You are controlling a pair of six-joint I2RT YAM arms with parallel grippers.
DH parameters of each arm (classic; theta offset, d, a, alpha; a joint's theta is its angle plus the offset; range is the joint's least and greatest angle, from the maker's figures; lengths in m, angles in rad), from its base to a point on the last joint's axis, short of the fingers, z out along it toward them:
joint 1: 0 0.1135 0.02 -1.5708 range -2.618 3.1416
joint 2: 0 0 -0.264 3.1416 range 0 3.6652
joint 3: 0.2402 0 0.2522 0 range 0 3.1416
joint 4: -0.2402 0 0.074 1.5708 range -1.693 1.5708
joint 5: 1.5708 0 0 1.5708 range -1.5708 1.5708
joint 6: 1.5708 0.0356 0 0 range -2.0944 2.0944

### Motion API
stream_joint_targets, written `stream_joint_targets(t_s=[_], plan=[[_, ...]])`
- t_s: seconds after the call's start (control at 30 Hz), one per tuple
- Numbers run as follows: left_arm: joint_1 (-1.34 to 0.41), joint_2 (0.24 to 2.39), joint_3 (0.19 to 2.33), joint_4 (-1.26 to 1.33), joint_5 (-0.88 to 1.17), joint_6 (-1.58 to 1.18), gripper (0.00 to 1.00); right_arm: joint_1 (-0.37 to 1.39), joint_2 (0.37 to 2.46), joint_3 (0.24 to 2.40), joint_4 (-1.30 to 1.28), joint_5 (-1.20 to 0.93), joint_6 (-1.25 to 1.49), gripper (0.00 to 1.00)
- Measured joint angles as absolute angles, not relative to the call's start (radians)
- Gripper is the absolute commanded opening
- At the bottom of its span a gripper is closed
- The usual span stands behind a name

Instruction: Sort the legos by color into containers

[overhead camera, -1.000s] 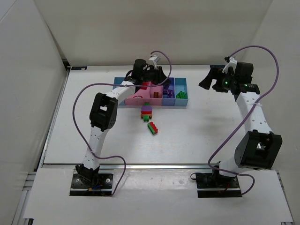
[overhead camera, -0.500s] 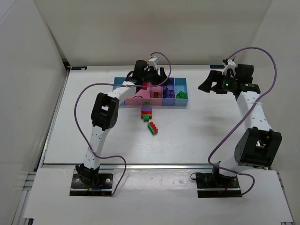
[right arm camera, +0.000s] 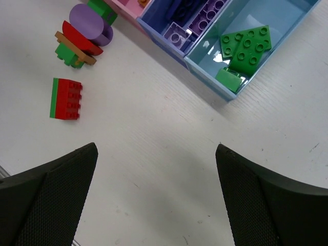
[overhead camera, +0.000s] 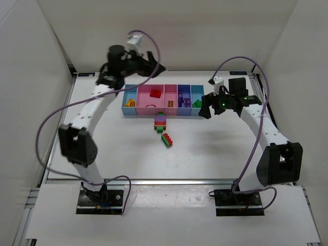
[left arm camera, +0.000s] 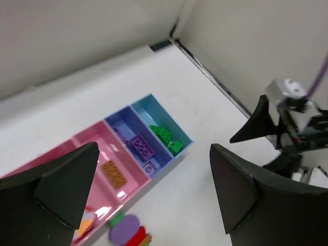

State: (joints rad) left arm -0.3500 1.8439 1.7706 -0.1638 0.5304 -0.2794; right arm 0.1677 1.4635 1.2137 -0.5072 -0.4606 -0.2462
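The containers form one long tray (overhead camera: 126, 109) at the back of the table. It holds yellow legos (overhead camera: 130, 102), a red brick (overhead camera: 155, 94), an orange one (overhead camera: 170, 102), purple ones (overhead camera: 183, 100) and green ones (overhead camera: 197, 104), each colour in its own compartment. A purple, red and green stack (overhead camera: 160, 121) and a red-green brick (overhead camera: 166, 139) lie loose in front. My left gripper (overhead camera: 154, 64) hangs open and empty, high above the tray's back left. My right gripper (overhead camera: 205, 106) is open and empty beside the tray's right end, over bare table (right arm camera: 156, 189).
White walls close in the table at the back and on both sides. From the left wrist I see the tray's right half (left arm camera: 174, 154), the loose stack (left arm camera: 125, 230) and the right arm (left arm camera: 287, 118). The right wrist view shows the green legos (right arm camera: 246, 48) and the red-green brick (right arm camera: 66, 98).
My left gripper has opened and swung up and back to the left, away from the pink compartment, where a red brick now lies. My right arm has come down and left toward the tray's right end.
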Motion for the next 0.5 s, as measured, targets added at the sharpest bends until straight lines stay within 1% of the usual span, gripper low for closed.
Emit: stream_joint_targets(t_s=[0.13, 0.2, 0.23, 0.33, 0.43, 0.5], plan=[[-0.165, 1.587, 1.621, -0.155, 0.603, -0.305, 0.99, 0.212, 1.466, 1.215, -0.5, -0.456, -0.232, 0.99], [-0.058, 1.52, 1.548, -0.142, 0.648, -0.335, 0.99, 0.252, 1.48, 1.227, -0.513, -0.468, -0.241, 0.99], [-0.001, 1.499, 1.508, -0.138, 0.677, -0.351, 0.99, 0.282, 1.494, 1.241, -0.523, -0.48, -0.248, 0.95], [0.124, 1.483, 1.415, -0.178, 0.733, -0.367, 0.99, 0.371, 1.558, 1.312, -0.588, -0.561, -0.337, 0.92], [0.159, 1.485, 1.367, -0.281, 0.772, -0.327, 0.99, 0.443, 1.636, 1.399, -0.692, -0.659, -0.5, 0.94], [0.157, 1.48, 1.36, -0.338, 0.79, -0.29, 0.99, 0.482, 1.67, 1.427, -0.75, -0.674, -0.603, 0.92]])
